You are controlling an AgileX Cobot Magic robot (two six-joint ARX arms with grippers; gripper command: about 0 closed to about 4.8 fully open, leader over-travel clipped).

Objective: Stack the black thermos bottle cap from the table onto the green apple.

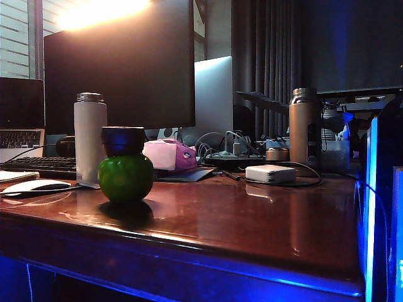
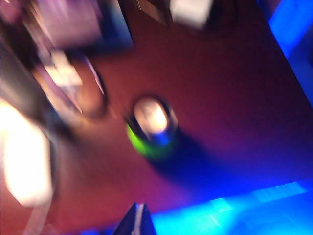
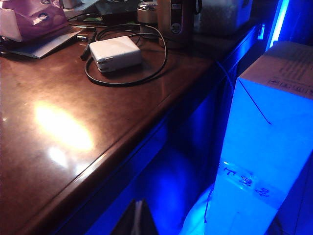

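Exterior view: the black thermos bottle cap (image 1: 123, 140) sits on top of the green apple (image 1: 126, 178), left of centre on the table (image 1: 252, 220); neither arm shows. Left wrist view, blurred: the cap rests on the apple mid-frame; the left gripper (image 2: 138, 223) is at the bottom edge, its finger state unclear. Right wrist view: the right gripper (image 3: 138, 218), fingers closed on nothing, is at the bottom edge beside the table's edge

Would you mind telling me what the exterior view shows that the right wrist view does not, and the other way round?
Of the two, only the exterior view shows the black cap sitting on the green apple, plus the white bottle and the monitor. Only the right wrist view shows the box beside the table, blue-lit, and a dark tip of the right gripper at the frame edge. Both show the table, the white charger with its cable and the pink pouch.
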